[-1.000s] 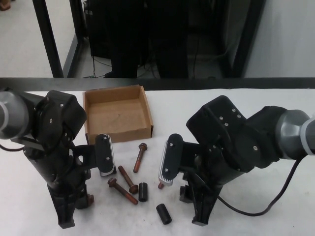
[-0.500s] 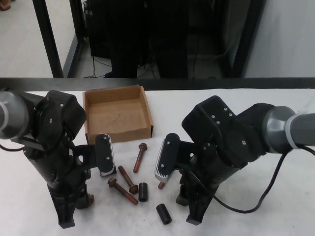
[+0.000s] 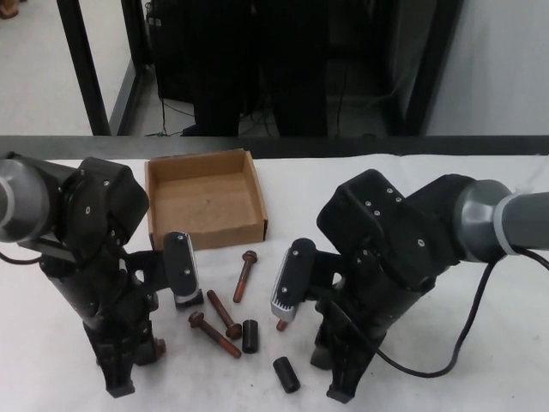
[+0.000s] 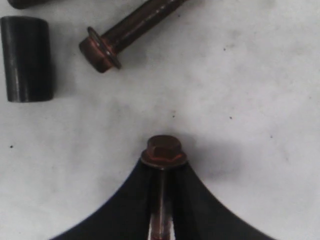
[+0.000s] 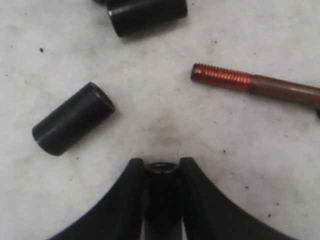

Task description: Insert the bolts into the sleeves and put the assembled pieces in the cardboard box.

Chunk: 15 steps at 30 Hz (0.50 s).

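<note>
My left gripper [image 4: 163, 167] is shut on a rusty bolt [image 4: 163, 151], whose hex head sticks out past the fingertips just above the white bench. In the high view this gripper [image 3: 129, 367] is at the front left. My right gripper [image 5: 162, 172] is shut on a black sleeve [image 5: 161, 192], its open end facing outward. In the high view it [image 3: 337, 378] is at the front, right of centre. Between the arms lie three loose bolts [image 3: 244, 275] [image 3: 222, 312] [image 3: 214, 334] and three loose sleeves [image 3: 250, 336] [image 3: 286, 374]. The cardboard box [image 3: 210, 232] stands behind them.
A further bolt [image 5: 260, 84] lies beside my right gripper, thread end toward the loose sleeve [image 5: 73, 119]. Each arm's wrist camera housing [image 3: 181, 268] [image 3: 287, 280] hangs over the parts. The bench's dark back rail [image 3: 343, 144] runs behind the box.
The right arm has shifted slightly toward the front and closed on its sleeve. The left arm has barely moved.
</note>
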Each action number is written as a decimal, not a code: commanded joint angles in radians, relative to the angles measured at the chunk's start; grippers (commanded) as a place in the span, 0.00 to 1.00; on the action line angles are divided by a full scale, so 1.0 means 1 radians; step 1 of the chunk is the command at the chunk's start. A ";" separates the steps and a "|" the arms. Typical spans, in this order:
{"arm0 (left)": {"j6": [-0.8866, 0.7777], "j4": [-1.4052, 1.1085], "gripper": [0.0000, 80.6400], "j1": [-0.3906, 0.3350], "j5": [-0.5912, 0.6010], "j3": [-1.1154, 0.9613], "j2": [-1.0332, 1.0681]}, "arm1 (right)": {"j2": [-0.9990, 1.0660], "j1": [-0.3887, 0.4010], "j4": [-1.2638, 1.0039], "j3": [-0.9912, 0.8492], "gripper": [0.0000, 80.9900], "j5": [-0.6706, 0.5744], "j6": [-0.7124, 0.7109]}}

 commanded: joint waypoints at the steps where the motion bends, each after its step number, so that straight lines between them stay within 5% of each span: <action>1: -0.077 0.009 0.01 0.005 0.147 0.019 0.044 | 0.016 0.003 0.150 0.035 0.00 -0.053 0.022; 9: -0.284 0.051 0.01 0.086 0.397 0.021 -0.103 | -0.168 0.003 0.117 0.039 0.00 -0.222 0.167; 15: -0.379 0.056 0.01 0.091 0.478 0.022 -0.356 | -0.377 0.003 -0.021 0.039 0.00 -0.238 0.316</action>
